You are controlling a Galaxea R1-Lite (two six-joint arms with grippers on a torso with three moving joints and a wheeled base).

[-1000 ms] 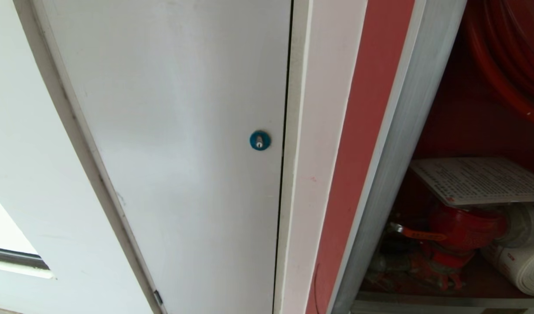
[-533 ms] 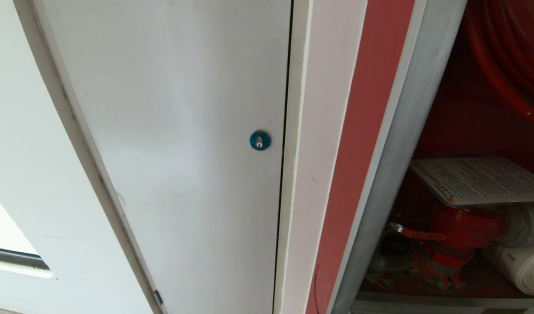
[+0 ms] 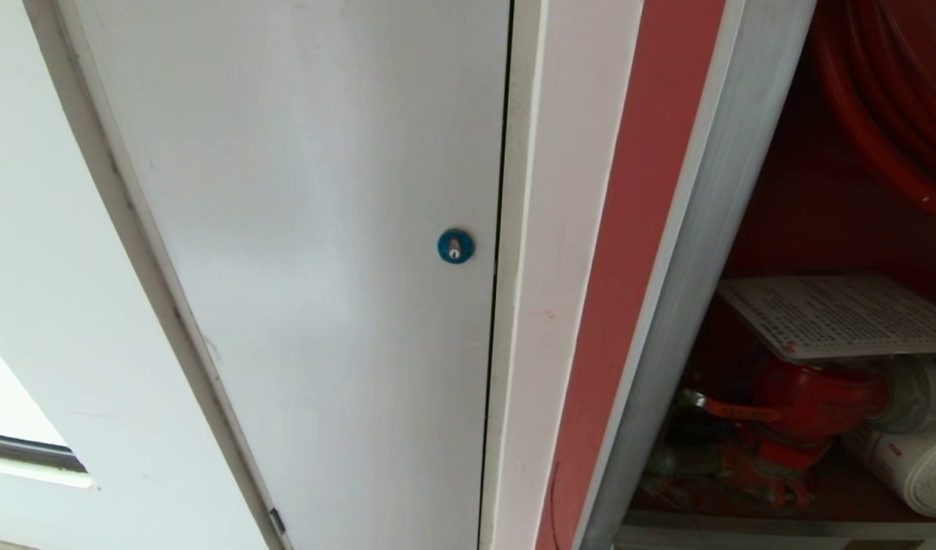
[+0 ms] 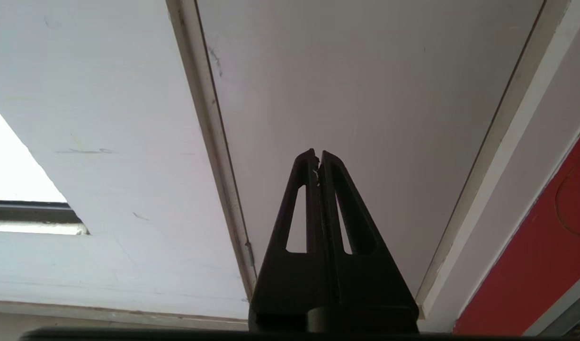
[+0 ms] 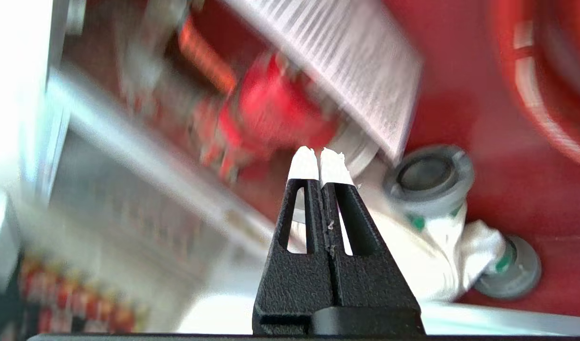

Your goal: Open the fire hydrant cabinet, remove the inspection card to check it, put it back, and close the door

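Note:
The fire hydrant cabinet (image 3: 689,252) stands open at the right of the head view, its silver frame beside a red interior. Inside, the white inspection card (image 3: 842,315) (image 5: 346,57) lies flat on top of the red hydrant valve (image 3: 811,401) (image 5: 275,113), with the white rolled hose (image 3: 907,458) (image 5: 427,227) beside it. The cabinet's door is out of view. My right gripper (image 5: 320,154) is shut and empty, with white-tipped fingers, pointing into the cabinet just short of the valve and card. My left gripper (image 4: 317,154) is shut and empty, parked before the white door.
A plain white door (image 3: 307,252) with a small round blue lock (image 3: 455,246) fills the left of the head view. A red hose reel (image 3: 895,99) hangs in the cabinet's upper part. Grey hose couplings (image 5: 427,173) lie next to the hose.
The head view shows no change. Neither arm appears in it.

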